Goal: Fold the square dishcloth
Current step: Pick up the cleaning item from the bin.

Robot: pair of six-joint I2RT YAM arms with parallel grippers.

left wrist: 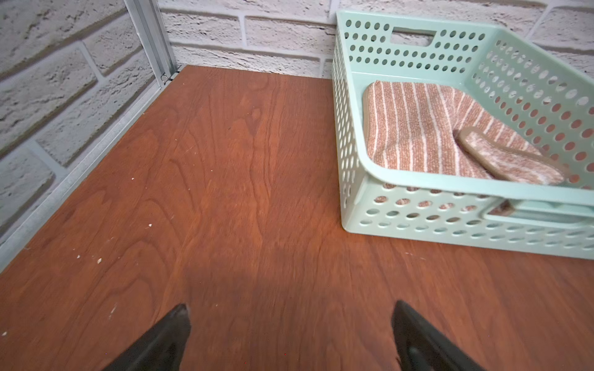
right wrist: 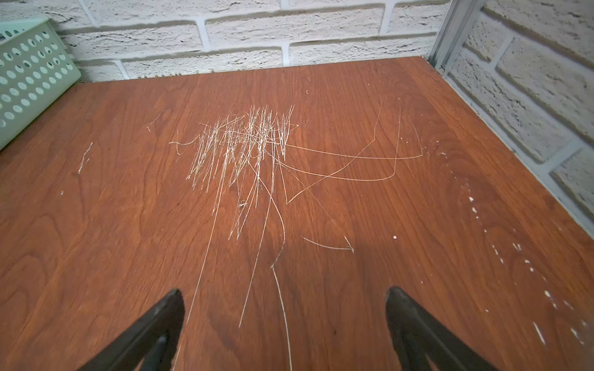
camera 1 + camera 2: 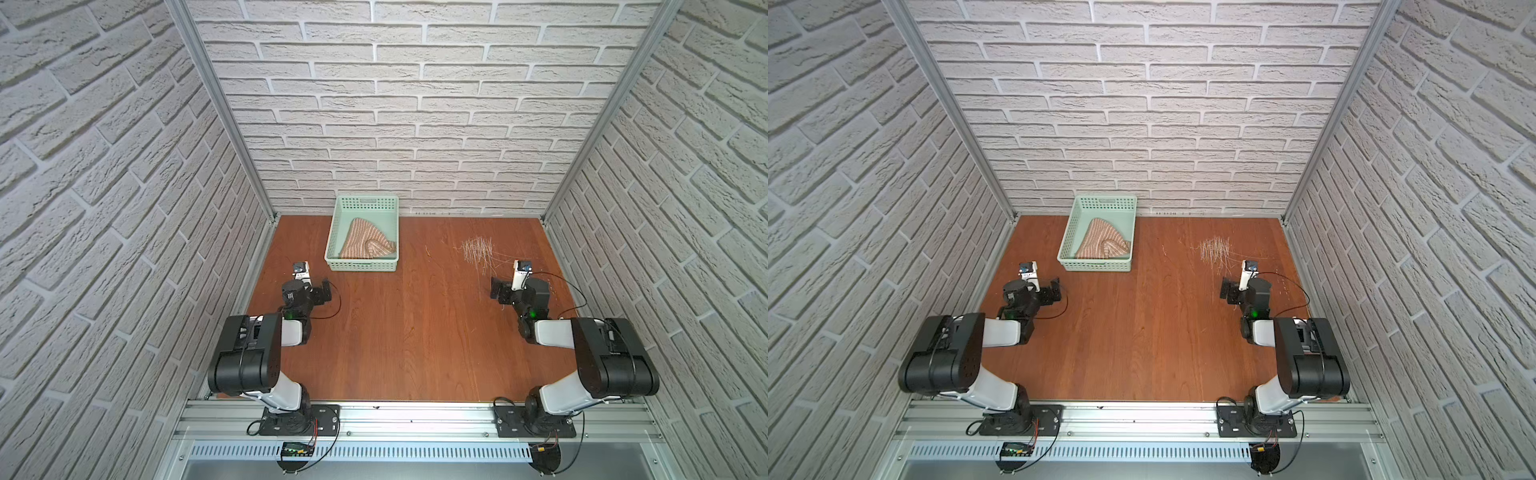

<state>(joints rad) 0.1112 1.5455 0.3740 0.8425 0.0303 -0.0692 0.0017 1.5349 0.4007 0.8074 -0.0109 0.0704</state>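
Tabletop (image 3: 415, 332), dishcloth (image 3: 365, 243) well apart from spread jaws

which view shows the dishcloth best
The left wrist view. The dishcloth is close there, lying in the basket, with its stripes and one turned-over corner clear. In both top views it is small and bunched in the basket. The right wrist view shows only a corner of the basket, no cloth.
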